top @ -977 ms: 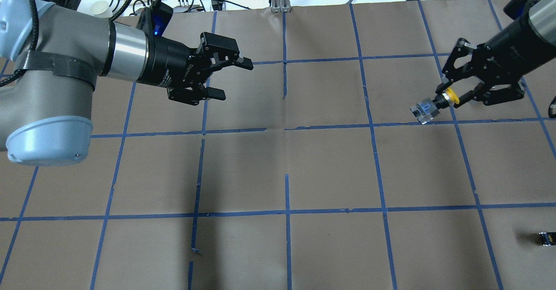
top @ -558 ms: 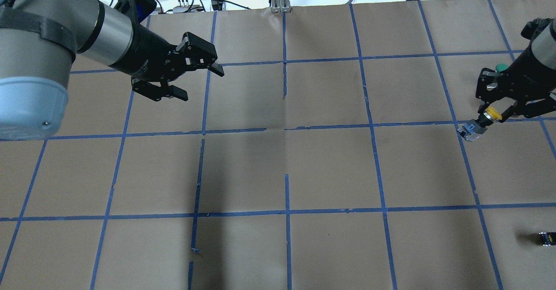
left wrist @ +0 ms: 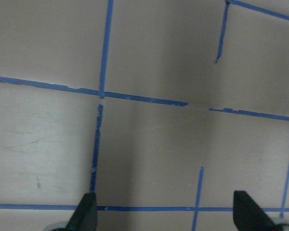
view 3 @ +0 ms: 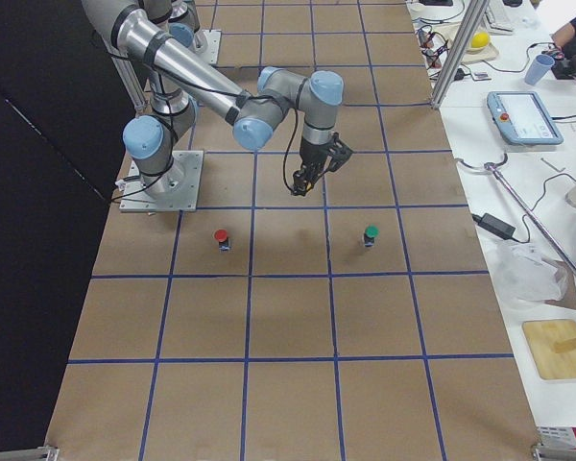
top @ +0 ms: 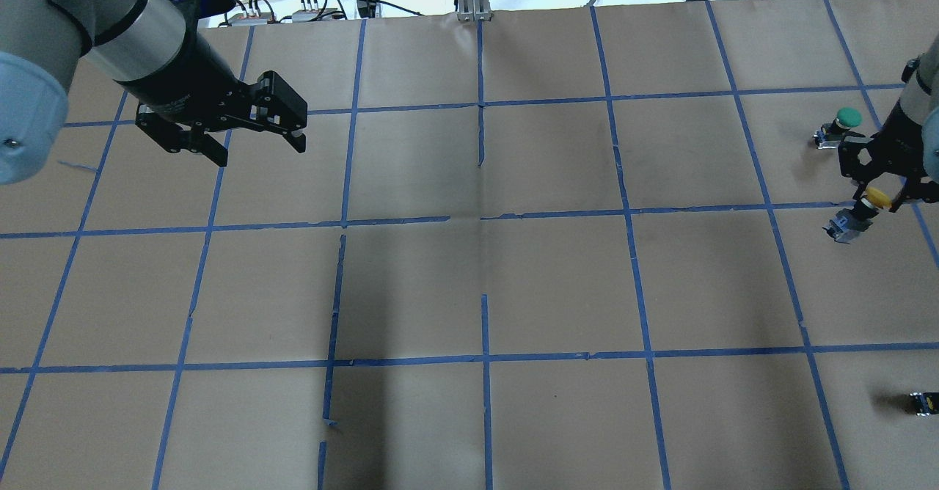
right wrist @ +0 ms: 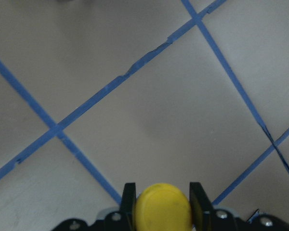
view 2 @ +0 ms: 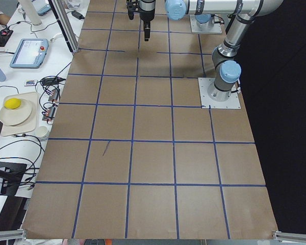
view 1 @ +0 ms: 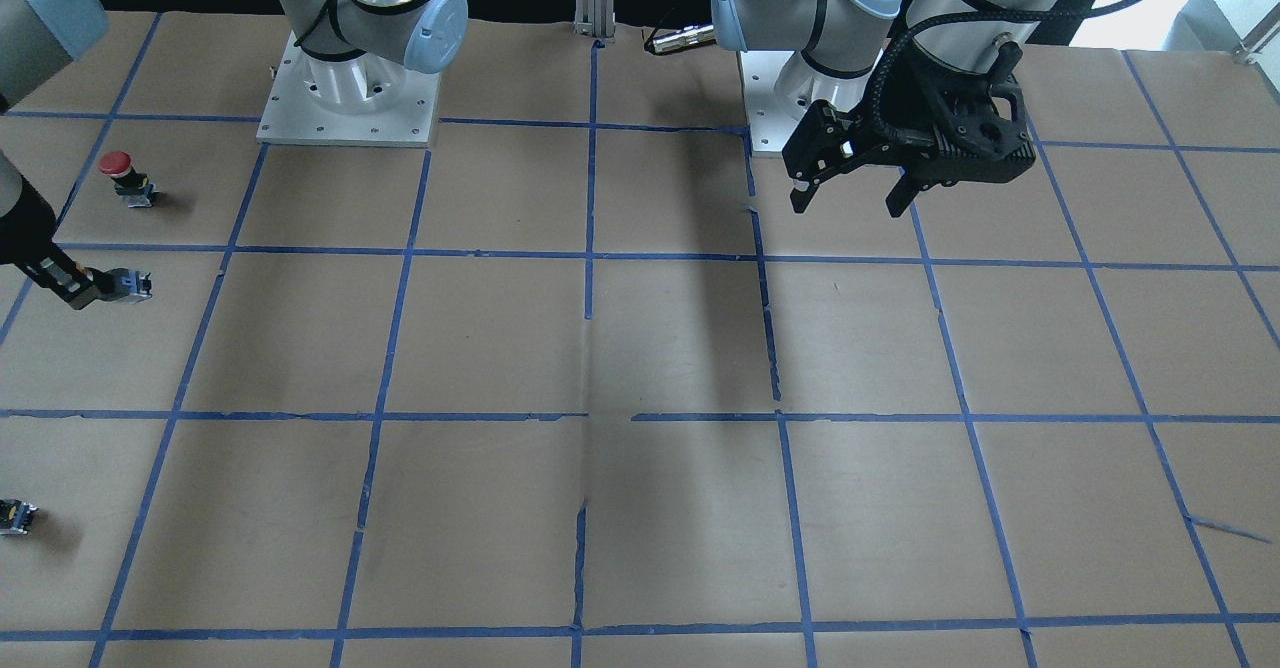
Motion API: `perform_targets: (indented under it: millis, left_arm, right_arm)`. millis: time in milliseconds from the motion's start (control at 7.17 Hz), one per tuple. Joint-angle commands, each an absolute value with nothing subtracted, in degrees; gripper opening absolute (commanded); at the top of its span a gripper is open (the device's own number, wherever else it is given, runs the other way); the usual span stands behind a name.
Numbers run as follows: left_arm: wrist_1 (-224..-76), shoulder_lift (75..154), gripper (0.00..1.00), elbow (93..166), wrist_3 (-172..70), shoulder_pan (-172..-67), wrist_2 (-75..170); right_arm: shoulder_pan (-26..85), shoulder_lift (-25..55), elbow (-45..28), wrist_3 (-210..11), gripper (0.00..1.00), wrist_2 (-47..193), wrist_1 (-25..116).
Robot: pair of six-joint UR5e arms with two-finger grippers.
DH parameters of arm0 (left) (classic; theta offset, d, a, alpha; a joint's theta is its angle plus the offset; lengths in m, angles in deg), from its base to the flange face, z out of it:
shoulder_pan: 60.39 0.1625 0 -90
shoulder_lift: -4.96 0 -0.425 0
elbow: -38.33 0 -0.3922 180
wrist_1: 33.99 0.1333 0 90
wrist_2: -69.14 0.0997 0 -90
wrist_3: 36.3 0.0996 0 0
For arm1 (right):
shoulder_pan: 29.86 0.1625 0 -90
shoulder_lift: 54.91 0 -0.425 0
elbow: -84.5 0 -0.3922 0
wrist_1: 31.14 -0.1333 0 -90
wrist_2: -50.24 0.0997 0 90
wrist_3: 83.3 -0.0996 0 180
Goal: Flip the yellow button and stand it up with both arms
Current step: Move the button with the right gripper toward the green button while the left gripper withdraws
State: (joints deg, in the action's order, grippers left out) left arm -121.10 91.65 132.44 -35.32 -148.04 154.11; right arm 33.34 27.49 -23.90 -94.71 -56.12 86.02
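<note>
The yellow button (top: 846, 224) hangs tilted from my right gripper (top: 882, 198) near the table's right edge, yellow cap between the fingers, grey body pointing down and left. In the right wrist view the cap (right wrist: 163, 211) sits clamped between the two fingers (right wrist: 198, 199). In the front view the button body (view 1: 128, 285) sticks out of the right gripper (view 1: 72, 286) at the far left, low over the table. My left gripper (top: 260, 150) is open and empty over the far left part of the table; it also shows in the front view (view 1: 845, 206) and in the left wrist view (left wrist: 166, 214).
A green-capped button (top: 847, 117) stands just beyond the right gripper. A red-capped button (view 1: 115, 164) stands on its robot side. Only the red-capped button's base shows at the near right edge of the top view. Brown paper with blue tape lines (top: 484, 218) covers the table.
My right gripper has carried the yellow button to the right, toward the table's edge, uncovering the green button. My left gripper has drawn back to the left and stays open.
</note>
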Motion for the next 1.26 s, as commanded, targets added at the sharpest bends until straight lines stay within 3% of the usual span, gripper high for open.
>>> perform_targets:
  millis: [0,419,1116]
  left_arm:
    - [-122.05,91.71,0.99,132.11,-29.04,-148.45,160.07]
    - [-124.58,91.44,1.0,130.71,-26.28,-149.51,157.47]
    - [-124.07,91.36,1.0,131.23,-26.28,-148.81,158.79]
  right_arm:
    - [32.45,24.81,-25.09,-96.12,0.23,-62.94,90.92]
    - [32.54,22.8,-34.65,-95.79,0.23,-68.75,111.33]
    - [32.54,21.03,-42.04,-95.61,0.27,-70.35,131.23]
